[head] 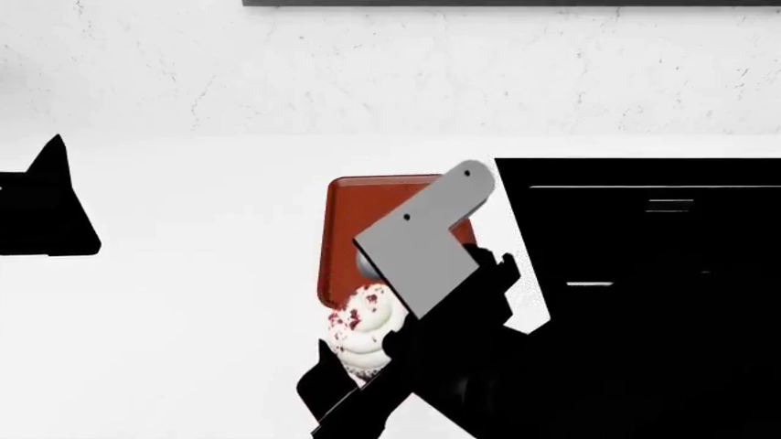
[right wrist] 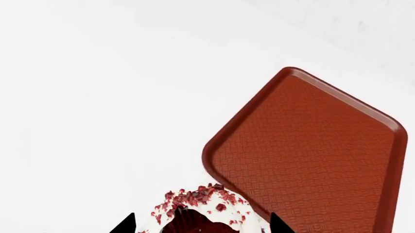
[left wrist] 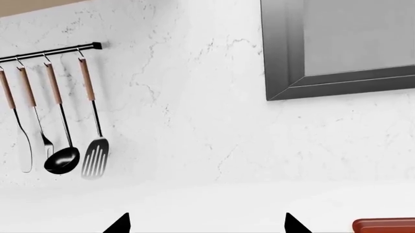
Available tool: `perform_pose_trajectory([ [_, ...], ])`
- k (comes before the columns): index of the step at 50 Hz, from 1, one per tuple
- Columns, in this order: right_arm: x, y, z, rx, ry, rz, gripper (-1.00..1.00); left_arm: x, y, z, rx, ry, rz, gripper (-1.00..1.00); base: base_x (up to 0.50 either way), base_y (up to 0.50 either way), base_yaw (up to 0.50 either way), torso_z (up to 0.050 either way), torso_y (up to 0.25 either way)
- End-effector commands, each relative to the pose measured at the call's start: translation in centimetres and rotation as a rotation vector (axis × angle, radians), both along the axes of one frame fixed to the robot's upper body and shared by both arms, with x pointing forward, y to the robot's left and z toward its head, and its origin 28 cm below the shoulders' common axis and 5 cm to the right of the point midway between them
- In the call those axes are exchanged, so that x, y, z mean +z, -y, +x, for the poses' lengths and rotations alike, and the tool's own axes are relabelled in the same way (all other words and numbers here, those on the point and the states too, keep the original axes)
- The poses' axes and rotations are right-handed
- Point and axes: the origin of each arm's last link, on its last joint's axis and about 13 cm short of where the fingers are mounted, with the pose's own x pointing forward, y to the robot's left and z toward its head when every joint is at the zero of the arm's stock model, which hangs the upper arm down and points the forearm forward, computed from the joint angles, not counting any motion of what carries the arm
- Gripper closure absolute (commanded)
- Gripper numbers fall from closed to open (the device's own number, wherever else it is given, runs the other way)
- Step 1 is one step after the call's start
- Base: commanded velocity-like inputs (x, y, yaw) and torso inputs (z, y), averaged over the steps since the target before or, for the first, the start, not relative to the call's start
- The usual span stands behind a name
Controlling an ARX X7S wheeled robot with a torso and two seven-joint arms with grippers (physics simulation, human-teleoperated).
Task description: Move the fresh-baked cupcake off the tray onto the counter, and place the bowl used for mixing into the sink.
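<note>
The cupcake (right wrist: 201,211), white frosting with red crumbs over a red liner, sits between my right gripper's (right wrist: 202,227) fingertips, which stand close on either side of it. In the head view the cupcake (head: 364,322) is just in front of the tray's (head: 366,215) near edge, over the white counter (head: 196,302). The tray (right wrist: 311,155) is bare. My left gripper (left wrist: 207,225) is open and empty, pointing at the back wall; it shows at the head view's far left (head: 49,215). The black sink (head: 647,238) lies right of the tray. The bowl is out of view.
A rail with several hanging utensils (left wrist: 61,116) is on the marble wall, beside a dark window frame (left wrist: 324,82). A red-brown rounded corner (left wrist: 386,225), seemingly the tray's, shows in the left wrist view. My right arm (head: 427,247) crosses over the tray's front part.
</note>
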Motion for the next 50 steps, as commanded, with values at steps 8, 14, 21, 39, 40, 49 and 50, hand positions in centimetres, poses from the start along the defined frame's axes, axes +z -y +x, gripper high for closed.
perform_pose_trajectory([
  [8, -0.6, 0.0, 0.2, 0.018, 0.001, -0.005, 1.00, -0.2, 0.0, 0.1, 0.002, -0.006, 0.003, -1.00, 0.00, 0.00, 0.00, 0.000, 0.000],
  [14, -1.0, 0.1, 0.3, 0.018, -0.007, -0.004, 1.00, -0.2, -0.1, 0.1, 0.002, -0.006, 0.002, -1.00, 0.00, 0.00, 0.00, 0.000, 0.000],
  [21, -1.3, 0.1, 0.5, 0.018, -0.017, -0.005, 1.00, -0.2, 0.0, 0.0, 0.003, -0.006, 0.001, -1.00, 0.00, 0.00, 0.00, 0.000, 0.001],
  [39, -2.3, 0.1, 0.9, 0.016, -0.049, -0.017, 1.00, -0.4, -0.1, 0.1, 0.005, -0.009, -0.001, -1.00, 0.00, 0.00, 0.00, 0.000, 0.000],
  [40, -2.5, 0.1, 0.9, 0.016, -0.053, -0.017, 1.00, -0.4, -0.1, 0.1, 0.005, -0.009, 0.000, -1.00, 0.00, 0.00, 0.00, 0.000, 0.000],
  [49, -3.2, 0.1, 1.3, 0.011, -0.073, -0.023, 1.00, -0.5, -0.1, 0.1, 0.005, -0.009, 0.000, -1.00, 0.00, 0.00, 0.00, 0.000, 0.000],
  [50, -3.3, 0.1, 1.3, 0.011, -0.076, -0.022, 1.00, -0.5, -0.1, 0.1, 0.005, -0.009, -0.001, -1.00, 0.00, 0.00, 0.00, 0.000, 0.000],
])
